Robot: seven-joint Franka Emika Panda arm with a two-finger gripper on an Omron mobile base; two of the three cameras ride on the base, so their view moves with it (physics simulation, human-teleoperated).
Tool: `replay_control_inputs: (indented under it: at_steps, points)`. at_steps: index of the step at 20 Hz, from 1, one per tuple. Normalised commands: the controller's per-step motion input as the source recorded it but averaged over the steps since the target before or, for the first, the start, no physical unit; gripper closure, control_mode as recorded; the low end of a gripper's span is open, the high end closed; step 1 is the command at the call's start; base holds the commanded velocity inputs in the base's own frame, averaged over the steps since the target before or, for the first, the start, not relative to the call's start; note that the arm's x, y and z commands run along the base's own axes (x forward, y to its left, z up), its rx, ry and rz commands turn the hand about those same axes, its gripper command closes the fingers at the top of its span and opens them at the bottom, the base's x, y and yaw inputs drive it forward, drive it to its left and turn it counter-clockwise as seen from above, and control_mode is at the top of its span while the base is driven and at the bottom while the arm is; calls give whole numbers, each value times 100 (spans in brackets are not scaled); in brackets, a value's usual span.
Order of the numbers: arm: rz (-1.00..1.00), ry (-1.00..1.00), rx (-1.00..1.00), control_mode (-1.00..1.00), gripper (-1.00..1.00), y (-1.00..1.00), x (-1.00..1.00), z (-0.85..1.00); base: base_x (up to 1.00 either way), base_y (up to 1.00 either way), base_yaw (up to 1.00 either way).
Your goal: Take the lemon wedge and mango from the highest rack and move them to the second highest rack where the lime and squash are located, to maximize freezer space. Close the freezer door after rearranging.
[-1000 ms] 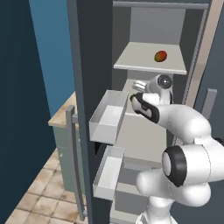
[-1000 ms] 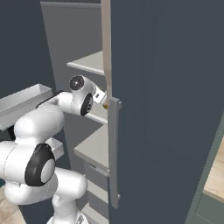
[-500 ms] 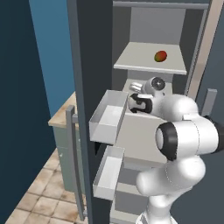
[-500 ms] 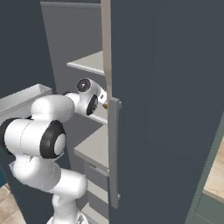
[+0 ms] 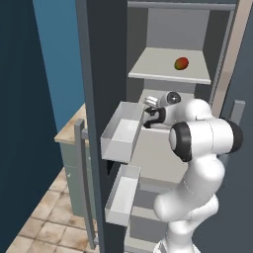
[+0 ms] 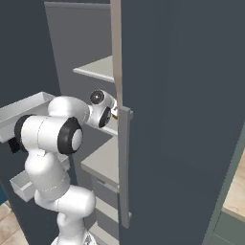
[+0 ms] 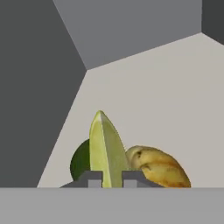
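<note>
Tan countertop (image 5: 69, 129), tiled floor (image 5: 42, 217) (beige)

Simulated kitchen: open freezer door (image 5: 59, 99), tiled floor (image 5: 44, 222), counter (image 5: 71, 129).

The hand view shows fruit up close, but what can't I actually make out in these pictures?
- Hand view: the lime is mostly hidden behind the lemon wedge.
- Hand view: whether the wedge rests on the second highest rack or hangs between the end effector tips.
- Left base view: the arm covers that rack; only the mango shows above.
</note>
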Motion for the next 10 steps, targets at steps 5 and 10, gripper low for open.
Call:
replay_control_inputs:
  at_steps: [5,10]
  points:
    - [0,0,0,-100,100,-6,43,-27,0,0,0]
    - [0,0,0,-100,100,-12,42,-27,0,0,0]
